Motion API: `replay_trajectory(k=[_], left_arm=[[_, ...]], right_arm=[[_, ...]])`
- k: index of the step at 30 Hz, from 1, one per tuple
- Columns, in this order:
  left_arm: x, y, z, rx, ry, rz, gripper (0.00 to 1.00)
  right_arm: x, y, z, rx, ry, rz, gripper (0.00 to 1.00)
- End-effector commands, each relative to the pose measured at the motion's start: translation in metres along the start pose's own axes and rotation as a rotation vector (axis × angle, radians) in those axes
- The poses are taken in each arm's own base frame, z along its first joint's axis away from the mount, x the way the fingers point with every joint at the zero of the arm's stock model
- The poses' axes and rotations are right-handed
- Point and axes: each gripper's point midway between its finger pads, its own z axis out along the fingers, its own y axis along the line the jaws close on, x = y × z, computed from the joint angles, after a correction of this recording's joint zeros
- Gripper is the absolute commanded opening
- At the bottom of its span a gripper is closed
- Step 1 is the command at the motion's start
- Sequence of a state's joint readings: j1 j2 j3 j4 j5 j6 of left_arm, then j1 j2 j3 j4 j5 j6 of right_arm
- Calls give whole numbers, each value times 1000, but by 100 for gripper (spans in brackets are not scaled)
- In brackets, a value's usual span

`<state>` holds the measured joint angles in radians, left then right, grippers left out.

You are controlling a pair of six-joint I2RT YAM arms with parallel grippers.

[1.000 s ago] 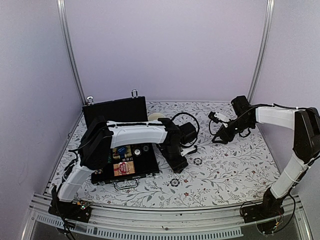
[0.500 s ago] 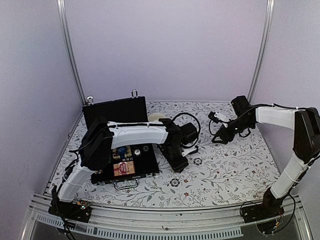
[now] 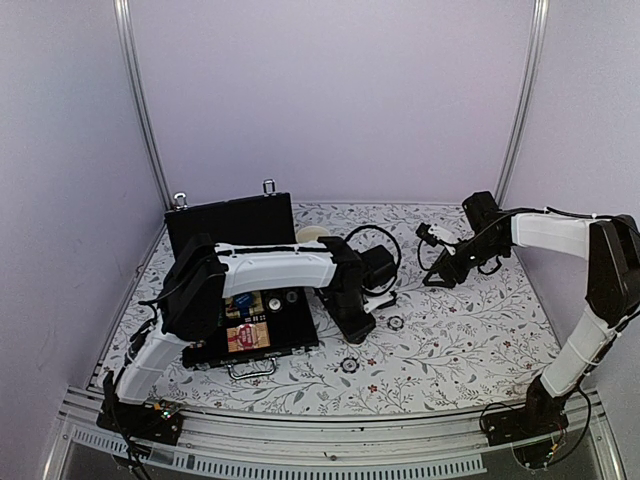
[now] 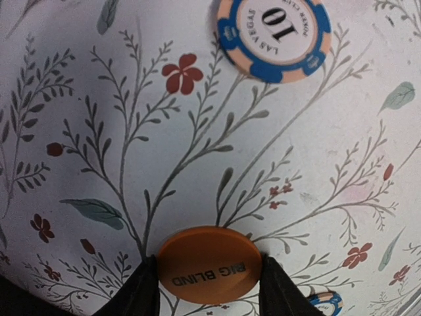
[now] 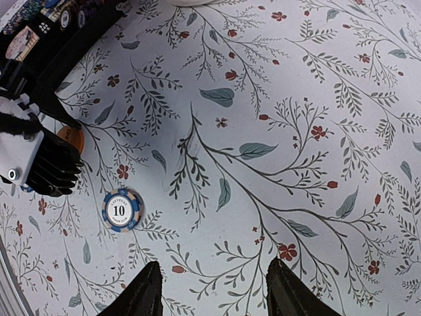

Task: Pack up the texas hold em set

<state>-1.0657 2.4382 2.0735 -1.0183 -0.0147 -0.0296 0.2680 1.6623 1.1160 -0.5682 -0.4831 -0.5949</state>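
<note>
The orange button [image 4: 207, 253] reads "BIG BLIND", upside down in my left wrist view. It lies flat on the flowered surface [image 3: 470, 340], right between the fingers of my left gripper [image 4: 209, 273]. As far as I can tell each finger touches one side of its rim, so I am pinching it. Beyond it, well clear of my fingers, lies a blue chip [image 4: 273, 33] marked "10" and "LAS VEGAS". More lettering on its far side is cut off by the frame edge. A second chip [image 4: 325, 304] peeks out beside my right-hand finger, mostly hidden.

My right gripper [image 5: 215, 263] hangs above bare surface with its fingers spread and nothing between them. From that wrist the "10" chip sits ahead and to the left, just beside my left gripper.

From above, the black case [image 3: 230, 225] lies open at the left of the surface, lid upright and handle toward my bases. My left gripper is just off its right edge. A reddish card deck [image 3: 248, 335] shows in the tray, its print too small to read. My left arm covers much of the other contents. A cream mug [image 3: 312, 232] is half hidden behind it.
</note>
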Motion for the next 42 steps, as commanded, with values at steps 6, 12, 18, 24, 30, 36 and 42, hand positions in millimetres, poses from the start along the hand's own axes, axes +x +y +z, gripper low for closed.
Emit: replay_trajectory(k=[6,12,18,24,30,36,42], left_arm=[[-16,19,-63,-37,-122,-67,44],[11,50,-89,-109,-114,-138,44],[90,94,-89,-174,-5,-283,45],[146,105,-96,-168,22,-387,45],[179,112,-87,-169,73,-438,45],[196,110,-79,-154,116,-453,47],[202,111,-75,-152,138,-461,50]], right_arm=[[2,5,4,-39,6,7,48],[3,6,4,-46,8,9,48],[3,6,5,-51,10,12,48],[1,8,6,-64,6,20,48],[3,10,9,-80,13,26,48],[2,11,9,-83,14,29,48],[2,13,10,-90,17,29,48]])
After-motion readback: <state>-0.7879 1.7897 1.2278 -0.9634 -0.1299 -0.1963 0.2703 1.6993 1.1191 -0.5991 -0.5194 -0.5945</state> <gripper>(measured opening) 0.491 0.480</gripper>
